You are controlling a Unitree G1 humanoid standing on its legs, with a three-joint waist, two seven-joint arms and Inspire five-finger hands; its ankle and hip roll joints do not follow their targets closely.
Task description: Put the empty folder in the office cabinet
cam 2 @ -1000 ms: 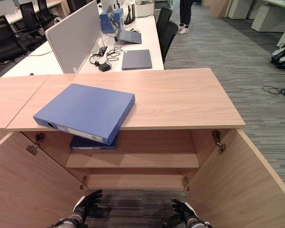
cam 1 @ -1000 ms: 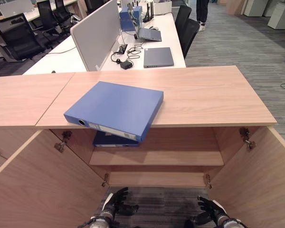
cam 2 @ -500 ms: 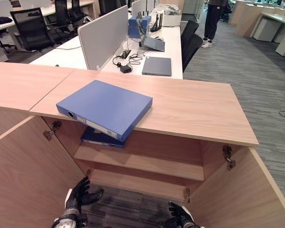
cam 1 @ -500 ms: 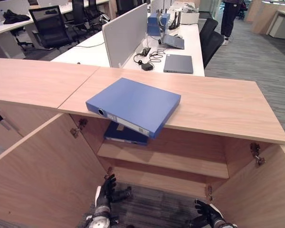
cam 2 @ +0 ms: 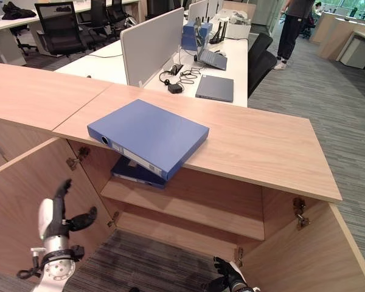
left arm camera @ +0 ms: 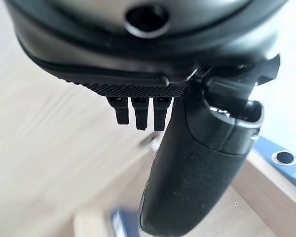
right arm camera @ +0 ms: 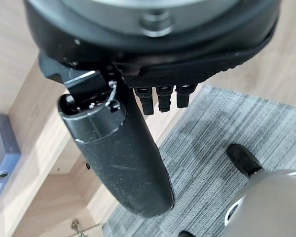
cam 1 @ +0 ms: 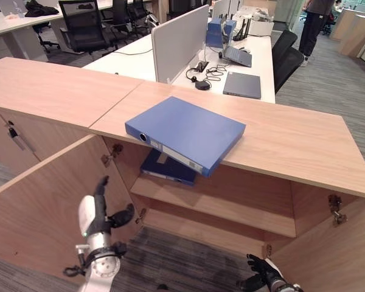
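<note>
A blue folder lies flat on the wooden cabinet top, its spine corner hanging over the front edge. A second blue folder rests on the upper shelf inside the open cabinet, right below the first. My left hand is raised in front of the open left door, fingers straight, thumb spread, holding nothing. It is below and left of the folders. In the left wrist view the folder's spine shows past the thumb. My right hand hangs low by the floor, open and empty.
Both cabinet doors stand wide open; the right door is beside my right hand. A lower shelf sits under the upper one. Behind the cabinet are white desks with a closed laptop, a divider panel, office chairs and a standing person.
The camera has moved. My left hand has risen from near the floor to beside the left door, fingers straightened upward. The right hand stays low. The folders have not moved.
</note>
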